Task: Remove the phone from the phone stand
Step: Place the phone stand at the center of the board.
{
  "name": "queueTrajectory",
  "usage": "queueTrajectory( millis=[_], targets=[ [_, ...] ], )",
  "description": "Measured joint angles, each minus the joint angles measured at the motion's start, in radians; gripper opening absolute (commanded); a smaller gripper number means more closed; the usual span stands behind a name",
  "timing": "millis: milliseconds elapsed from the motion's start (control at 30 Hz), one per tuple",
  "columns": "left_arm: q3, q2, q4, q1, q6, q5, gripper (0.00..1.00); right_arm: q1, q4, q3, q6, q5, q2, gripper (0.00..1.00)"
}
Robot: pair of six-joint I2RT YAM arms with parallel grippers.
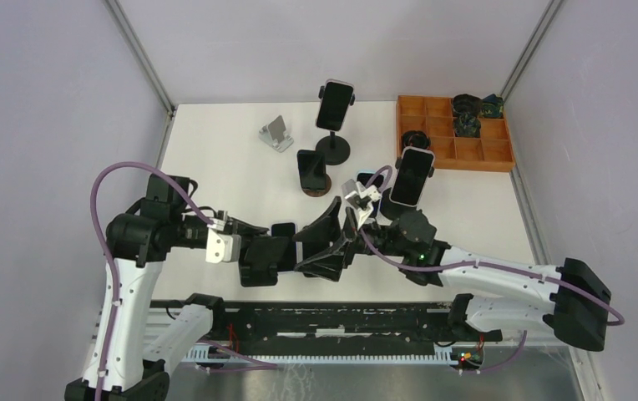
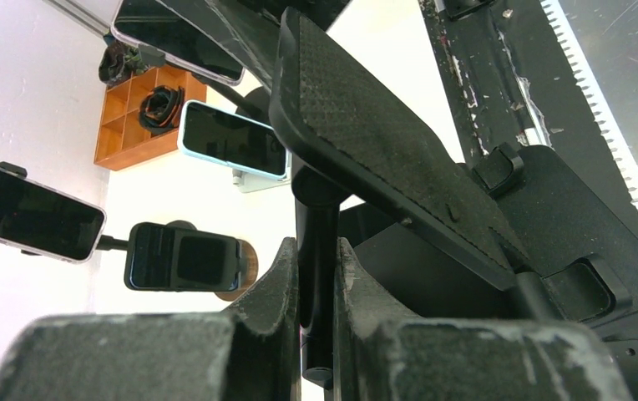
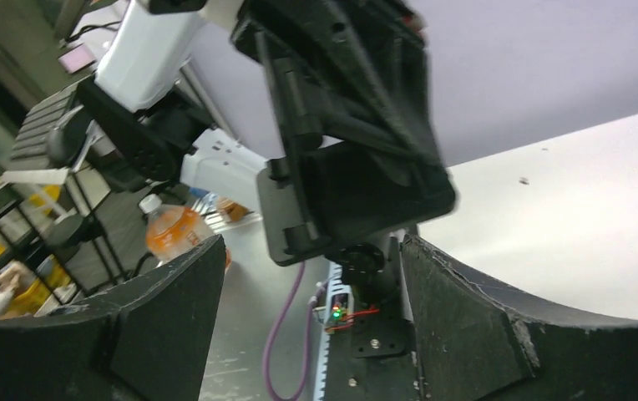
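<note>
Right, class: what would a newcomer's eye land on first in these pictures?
The two arms meet at the near edge of the table: the left end effector is clamped on the thin post of a black stand, and the right end effector is open close by. Behind them, several phones are propped upright mid-table, and an orange tray sits at the far right corner.

No writing, brand name or number can be read anywhere in this scene. The one thing that seems to carry a label is a bottle (image 3: 179, 235) with an orange band, out at about nine o'clock in the right wrist view, and it is far too blurred to make out a single letter.
</note>
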Motion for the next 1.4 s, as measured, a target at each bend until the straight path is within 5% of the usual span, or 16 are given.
queueTrajectory(
  millis=[367,600,700,800,1067,1400],
  targets=[
    [0.026,-0.002,0.000,0.000,0.000,0.000,0.02,0.084,0.101,0.132,0.008,-0.027,0.160,0.59],
    [0.026,-0.007,-0.008,-0.003,0.000,0.018,0.02,0.105,0.152,0.174,0.055,-0.038,0.232,0.00],
    [0.026,-0.011,-0.029,-0.001,-0.001,0.015,0.08,0.104,0.184,0.174,0.066,-0.049,0.245,0.00],
    [0.026,-0.013,-0.031,-0.001,0.000,0.015,0.54,0.103,0.180,0.174,0.073,-0.052,0.245,0.00],
    [-0.049,-0.056,0.015,-0.001,0.024,-0.042,0.95,0.062,0.087,0.122,0.147,-0.067,0.216,0.00],
    [-0.073,-0.043,-0.027,-0.001,0.026,-0.121,0.98,-0.015,-0.198,0.042,-0.047,-0.042,0.129,0.00]
  ],
)
